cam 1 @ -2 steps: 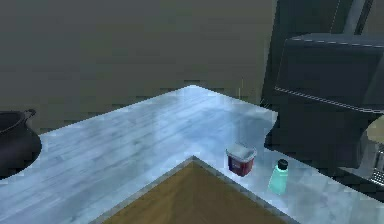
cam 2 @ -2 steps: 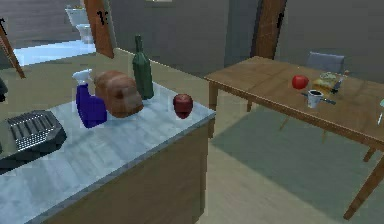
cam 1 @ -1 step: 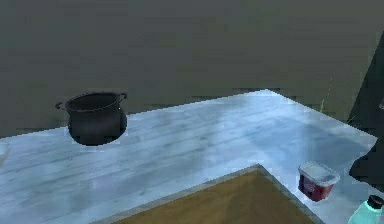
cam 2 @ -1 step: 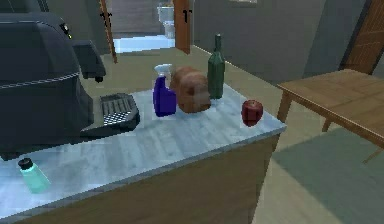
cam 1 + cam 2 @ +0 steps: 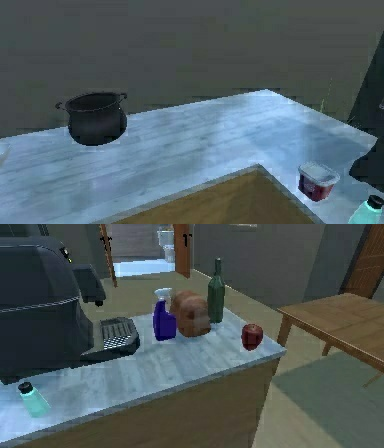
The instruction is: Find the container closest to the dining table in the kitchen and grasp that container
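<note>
One pale, streaked worktop (image 5: 200, 135) with wooden sides carries all the items counted here. Forward view: one black pot (image 5: 97, 118) with two loop handles stands upright toward the left, well apart from one small red-and-white tub (image 5: 317, 181) near the lower right. Near the tub, at the bottom right corner, is the top of one black-capped teal bottle (image 5: 373, 205), and the dark body of one coffee machine (image 5: 372, 100) rises at the right edge. Arm side view: the coffee machine (image 5: 45, 304) occupies the left of the worktop (image 5: 150, 372), with the black-capped teal bottle (image 5: 33, 399) near the front edge below it. To the machine's right stands a close group of three: one blue spray bottle (image 5: 164, 319), one brown loaf (image 5: 188, 312) and one tall green bottle (image 5: 216, 292), the loaf between the two bottles. One small red object (image 5: 252, 335) stands alone near the worktop's right end. Of all the items it is nearest to the one wooden table (image 5: 335, 324) beyond that end, and it does not touch it. Whether it is a container cannot be told. Two wooden door leaves (image 5: 186, 249) flank one doorway in the far wall. The pincer's state cannot be told.
</note>
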### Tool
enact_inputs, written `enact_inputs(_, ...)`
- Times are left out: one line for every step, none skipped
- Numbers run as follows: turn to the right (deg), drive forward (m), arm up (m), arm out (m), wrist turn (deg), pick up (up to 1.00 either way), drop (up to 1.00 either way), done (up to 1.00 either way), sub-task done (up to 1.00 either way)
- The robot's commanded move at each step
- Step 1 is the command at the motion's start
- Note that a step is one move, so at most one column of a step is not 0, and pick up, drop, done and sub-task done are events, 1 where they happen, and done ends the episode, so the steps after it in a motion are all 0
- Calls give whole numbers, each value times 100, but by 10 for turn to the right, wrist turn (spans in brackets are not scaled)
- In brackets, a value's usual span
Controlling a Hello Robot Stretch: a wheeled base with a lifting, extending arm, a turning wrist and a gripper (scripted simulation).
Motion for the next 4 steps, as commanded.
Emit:
enact_inputs(0,0,38,0,0,0,0,0,0)
enact_inputs(0,0,0,50,0,0,0,0,0)
enact_inputs(0,0,0,0,450,0,0,0,0)
enact_inputs(0,0,0,0,450,0,0,0,0)
